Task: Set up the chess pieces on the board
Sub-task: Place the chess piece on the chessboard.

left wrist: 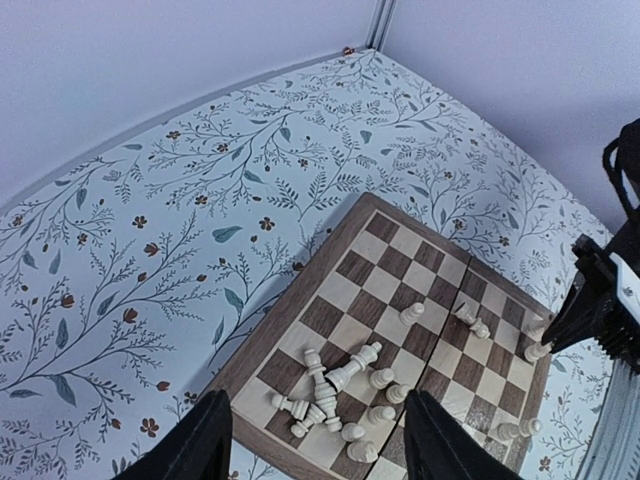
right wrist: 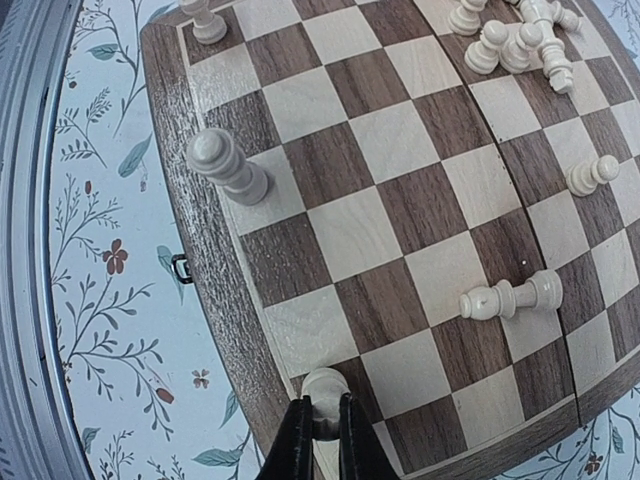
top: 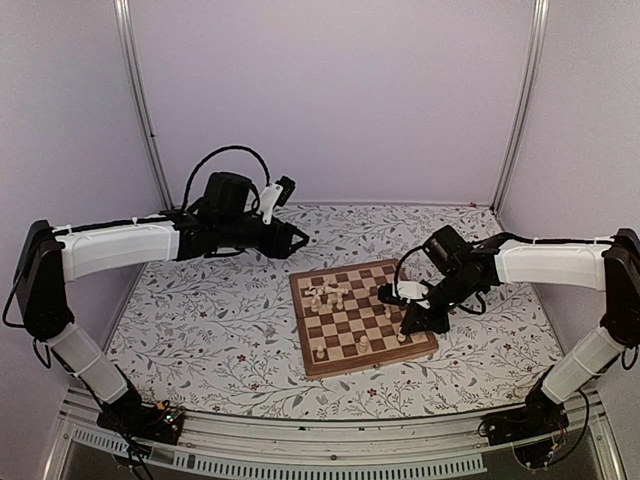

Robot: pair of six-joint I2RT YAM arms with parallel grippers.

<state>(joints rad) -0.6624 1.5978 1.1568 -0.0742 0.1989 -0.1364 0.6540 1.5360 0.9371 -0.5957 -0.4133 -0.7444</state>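
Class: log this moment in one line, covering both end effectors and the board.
left end effector: open, empty | right end effector: shut on chess piece at board edge

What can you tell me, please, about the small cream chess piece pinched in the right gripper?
The small cream turned-wood chess piece shows only a smooth rounded head; its lower body is hidden. It appears upright, pinched between the right gripper's two black fingers. It sits at an edge square of the checkered wooden board, near a corner; whether its base rests on the board cannot be told.
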